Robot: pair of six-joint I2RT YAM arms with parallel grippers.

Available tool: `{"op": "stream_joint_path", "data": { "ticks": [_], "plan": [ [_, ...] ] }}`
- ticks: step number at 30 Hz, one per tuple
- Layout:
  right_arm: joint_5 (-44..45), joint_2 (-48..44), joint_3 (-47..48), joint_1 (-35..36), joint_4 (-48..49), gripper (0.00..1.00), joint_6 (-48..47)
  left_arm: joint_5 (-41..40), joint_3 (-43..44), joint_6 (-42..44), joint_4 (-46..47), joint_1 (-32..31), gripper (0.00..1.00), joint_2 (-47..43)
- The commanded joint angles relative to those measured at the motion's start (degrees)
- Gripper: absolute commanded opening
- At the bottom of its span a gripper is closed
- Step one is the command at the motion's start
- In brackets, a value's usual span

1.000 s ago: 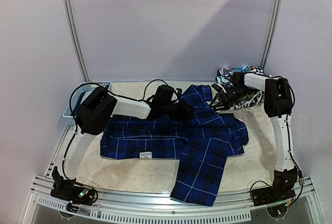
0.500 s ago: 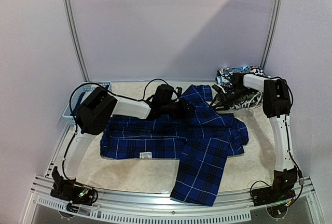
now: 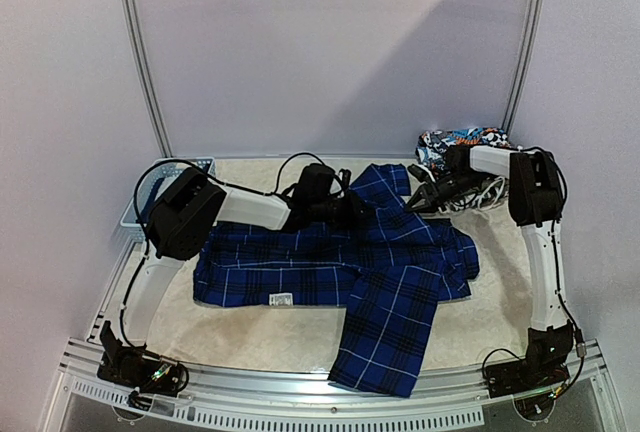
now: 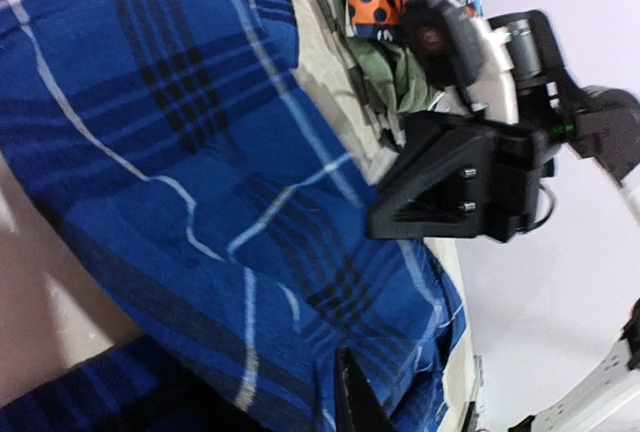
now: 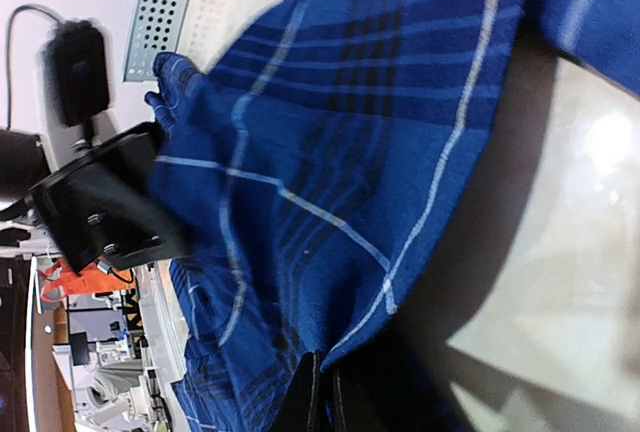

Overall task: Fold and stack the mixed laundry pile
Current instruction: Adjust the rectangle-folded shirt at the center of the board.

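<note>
A blue-and-black plaid shirt (image 3: 390, 282) lies spread on the beige table top, one sleeve hanging toward the front edge. My left gripper (image 3: 362, 214) rests on its upper middle. In the left wrist view that gripper (image 4: 350, 394) shows one dark fingertip with plaid cloth (image 4: 200, 152) bunched tight round it. My right gripper (image 3: 412, 204) sits at the shirt's back right part. In the right wrist view its jaws (image 5: 320, 390) are pressed together on a fold edge of the plaid cloth (image 5: 330, 152). The rest of the laundry pile (image 3: 462, 139) is a heap of colourful printed garments at the back right.
A light-blue slotted basket (image 3: 140, 202) stands at the back left, partly behind the left arm. The two grippers are close together over the shirt; each shows in the other's wrist view. White walls and a metal frame ring the table.
The right gripper's fingers have closed from spread apart onto the shirt's fold edge. The left gripper has tightened slightly. The shirt and both arms lie much as before.
</note>
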Motion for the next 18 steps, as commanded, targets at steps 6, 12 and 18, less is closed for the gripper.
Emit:
{"op": "stream_joint_path", "data": {
  "ticks": [6,12,18],
  "plan": [
    [-0.41,-13.19,-11.28,0.25,0.28,0.02,-3.89,2.28,-5.29,1.37,-1.39,0.75,0.06,-4.39],
    [-0.91,-18.69,-20.21,0.43,-0.57,0.01,-5.36,5.66,-7.33,-0.51,-0.59,0.47,0.05,-5.55],
    [-0.70,-22.11,-28.00,0.83,-0.92,0.00,-7.95,7.37,-8.44,-0.51,-0.56,0.01,0.02,-6.84]
  ]
}}
